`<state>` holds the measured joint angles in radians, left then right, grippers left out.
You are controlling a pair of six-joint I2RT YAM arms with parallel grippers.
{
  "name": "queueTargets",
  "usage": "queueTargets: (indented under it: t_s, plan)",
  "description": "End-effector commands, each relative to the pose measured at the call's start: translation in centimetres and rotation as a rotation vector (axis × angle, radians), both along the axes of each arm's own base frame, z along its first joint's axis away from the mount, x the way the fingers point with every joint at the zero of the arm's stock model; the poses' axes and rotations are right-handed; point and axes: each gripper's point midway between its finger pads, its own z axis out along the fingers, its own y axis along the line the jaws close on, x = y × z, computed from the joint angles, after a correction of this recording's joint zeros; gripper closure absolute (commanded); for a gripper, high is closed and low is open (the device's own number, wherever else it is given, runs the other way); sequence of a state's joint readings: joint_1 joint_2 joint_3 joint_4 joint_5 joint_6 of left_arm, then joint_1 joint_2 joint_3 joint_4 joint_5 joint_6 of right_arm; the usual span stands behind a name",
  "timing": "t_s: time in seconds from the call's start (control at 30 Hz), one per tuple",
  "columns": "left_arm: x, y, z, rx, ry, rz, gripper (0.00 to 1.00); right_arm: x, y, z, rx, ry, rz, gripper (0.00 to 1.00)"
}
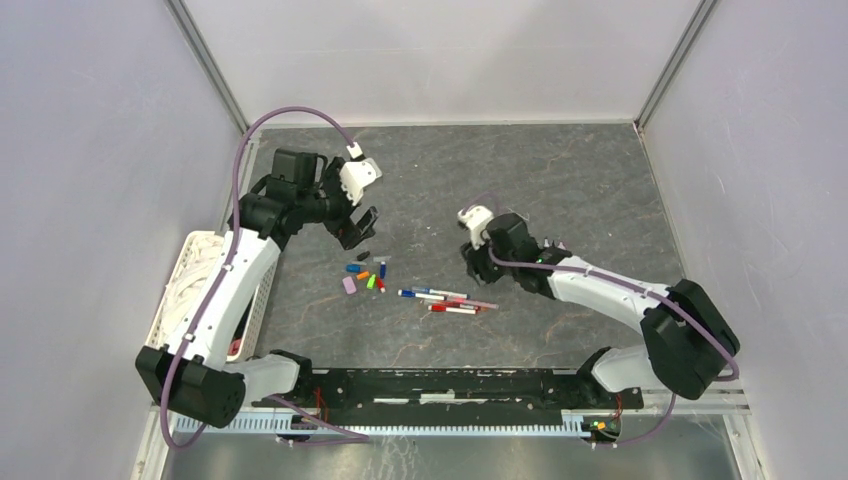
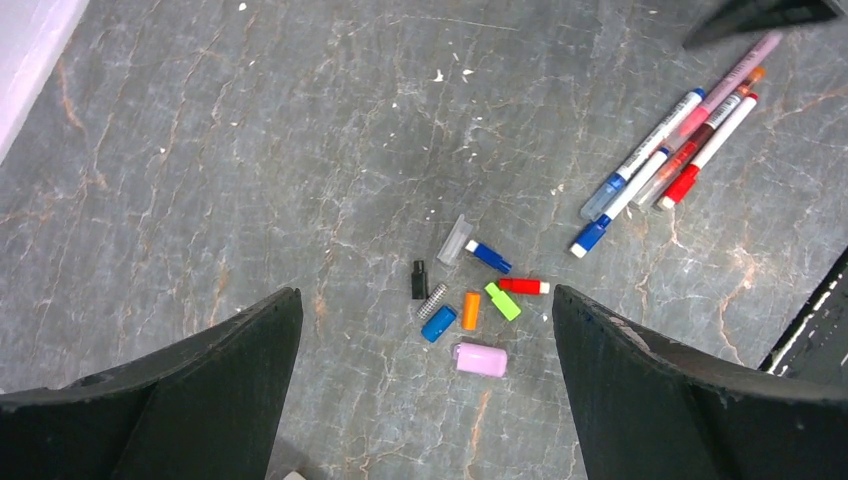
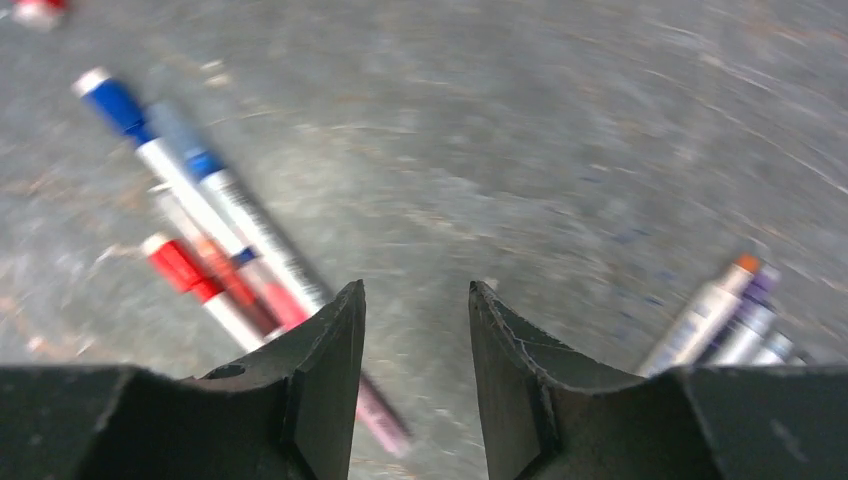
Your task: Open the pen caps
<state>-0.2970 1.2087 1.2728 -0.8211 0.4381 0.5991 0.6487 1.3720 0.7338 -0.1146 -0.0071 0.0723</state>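
Several loose pen caps lie in a cluster on the grey table. In the left wrist view I see a lilac cap, a blue cap, an orange cap, a green cap, a red cap and a black cap. A bundle of pens lies to their right, also in the left wrist view. My left gripper hangs wide open and empty above the caps. My right gripper is open and empty, just above the table beside the pens.
A white basket stands at the table's left edge beside the left arm. A second small group of pens with orange and purple tips lies to the right of the right gripper. Grey walls enclose the table.
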Motion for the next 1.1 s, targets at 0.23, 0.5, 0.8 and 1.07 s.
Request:
queueTargets:
  t_s: [0.23,0.5,0.8,1.07]
  plan:
    - [-0.7,0.7,0.1,-0.017,0.014,0.024,0.00,-3.5,6.3,-2.7,-0.089,0.064,0.333,0.60]
    - [-1.1,0.8,-0.6,0.001,0.027,0.002,0.00,-3.1,6.6,-4.7,-0.138,0.105,0.333,0.64]
    - [-1.4,0.5,-1.0,0.002,0.048,-0.023,0.00,-2.5,6.4,-4.8,-0.161,0.087,0.316,0.62]
    - [-1.3,0.4,-0.6,-0.006,0.045,-0.026,0.00,-0.8,8.1,-0.2,-0.082,-0.023,0.288,0.54]
